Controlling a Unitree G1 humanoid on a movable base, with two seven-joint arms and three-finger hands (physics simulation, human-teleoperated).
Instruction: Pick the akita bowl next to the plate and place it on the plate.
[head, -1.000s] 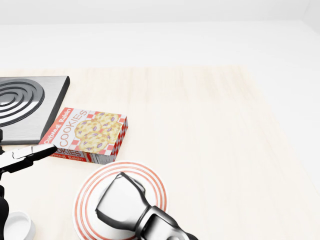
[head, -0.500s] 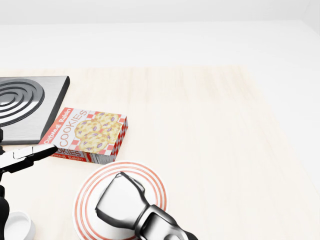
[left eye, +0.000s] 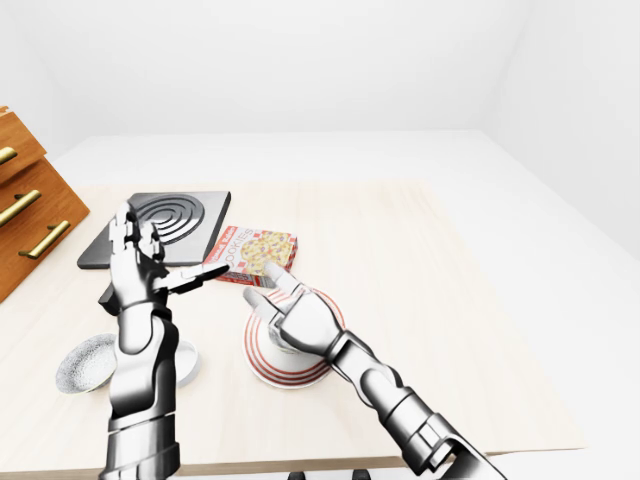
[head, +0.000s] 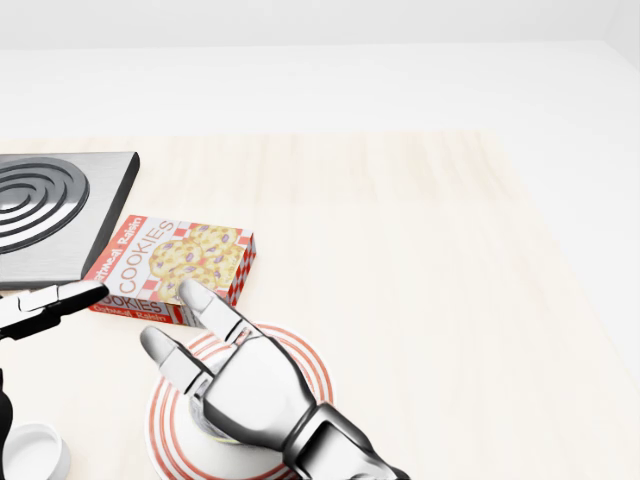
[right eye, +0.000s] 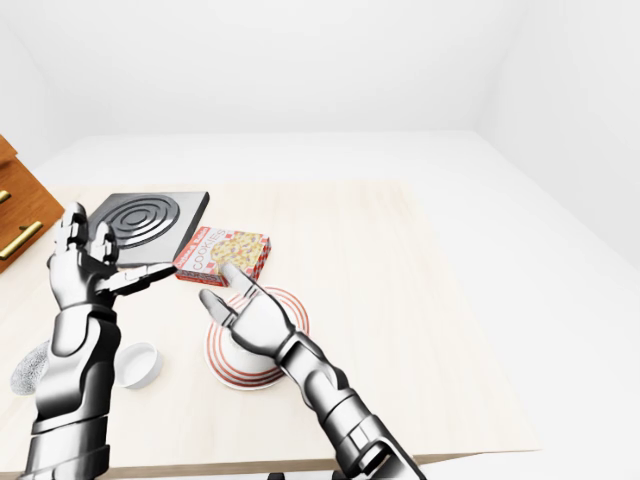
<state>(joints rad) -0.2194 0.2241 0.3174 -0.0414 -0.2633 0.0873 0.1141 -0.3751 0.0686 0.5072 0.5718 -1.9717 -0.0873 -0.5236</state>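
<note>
The red-ringed plate (head: 310, 370) lies at the bottom of the head view, below the cookie box. My right hand (head: 195, 335) hovers over the plate's left half, palm down and fingers spread open, holding nothing. A pale patch shows under the palm; I cannot tell what it is. A small white bowl (right eye: 140, 365) stands on the table left of the plate, apart from it. Further left sits a speckled bowl (left eye: 85, 362). My left hand (left eye: 140, 255) is raised above the table near the stove plate, open and empty.
A red cookie box (head: 180, 268) lies just above the plate. A black stove plate (left eye: 160, 225) with rings sits at the upper left. A wooden drawer cabinet (left eye: 25, 215) stands at the left edge. The table edge (left eye: 520, 330) runs down the right.
My right hand was curled into a fist over the plate; its fingers have now spread open. The left hand's fingertip has drifted slightly left. The camera has not moved.
</note>
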